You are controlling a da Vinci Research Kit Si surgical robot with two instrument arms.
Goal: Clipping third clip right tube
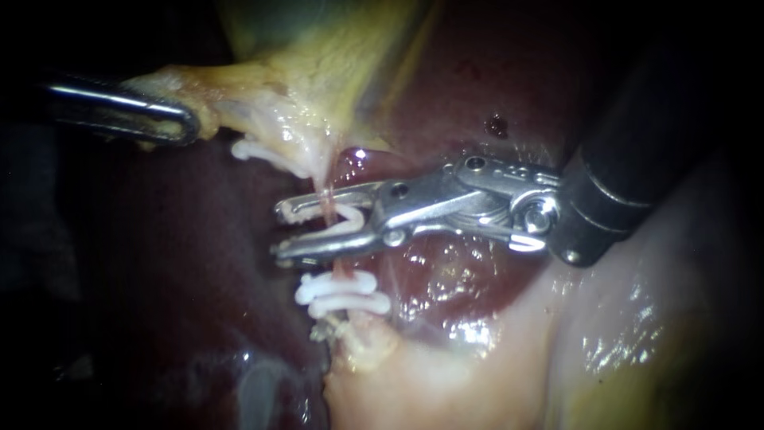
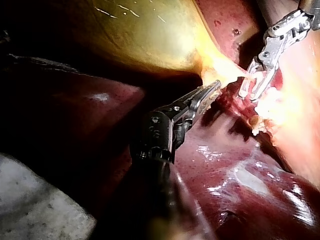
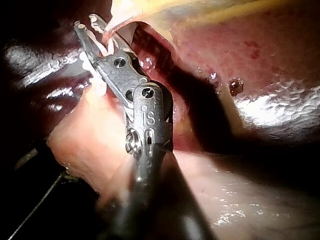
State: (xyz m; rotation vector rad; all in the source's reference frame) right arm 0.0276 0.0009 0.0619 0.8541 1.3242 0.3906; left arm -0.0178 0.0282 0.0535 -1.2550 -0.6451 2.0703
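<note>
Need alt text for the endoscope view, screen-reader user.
The right instrument holds a white clip in its parted jaws, straddling a thin pink tube; two closed clips sit on the tube just below. The left instrument grips the yellowish gallbladder edge over dark liver.

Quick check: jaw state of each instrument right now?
Left instrument: shut on the gallbladder, at its edge.
Right instrument: jaws apart, holding an unclosed clip astride the tube.
</note>
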